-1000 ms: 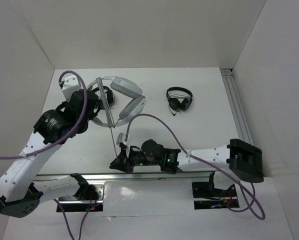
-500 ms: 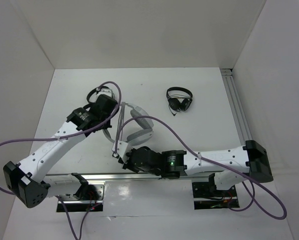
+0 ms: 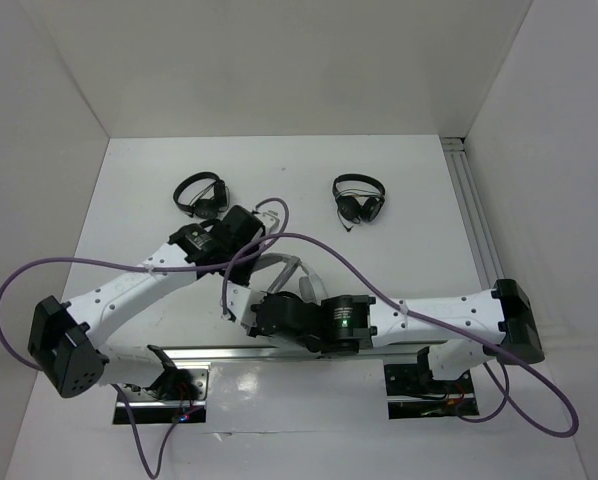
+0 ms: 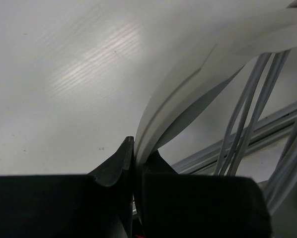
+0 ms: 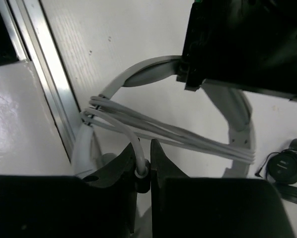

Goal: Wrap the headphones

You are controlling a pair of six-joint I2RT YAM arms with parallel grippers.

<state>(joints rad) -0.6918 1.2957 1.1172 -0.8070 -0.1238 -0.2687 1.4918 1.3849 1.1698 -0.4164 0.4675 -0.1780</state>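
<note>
- The large white over-ear headphones with a wide padded band are held up in the air over the near middle of the white table. They are just beside the ribbed aluminium rail and mostly beneath both wrists. From overhead the earcups are hidden, so I cannot tell how they are turned.
- Their long thin grey cable crosses the arch of the band in several strands laid side by side.
- The left gripper is pinched together on the edge of the band, anchoring it.
- The right gripper is clamped on the loose run of cable, which curls up from between its fingers towards those strands.
- Handling, as a judgement:
  - The band looks stiff, springy and smooth, so an edge pinch may slip.
  - The cable looks light and limp and probably needs steady tension, or the turns could slide off.
  - The best holds seem to be the band's middle and the cable close to the last turn.
- No container is in view. One small black on-ear pair lies toward the far left of the table, and another small black pair lies well apart from it to the right.
</note>
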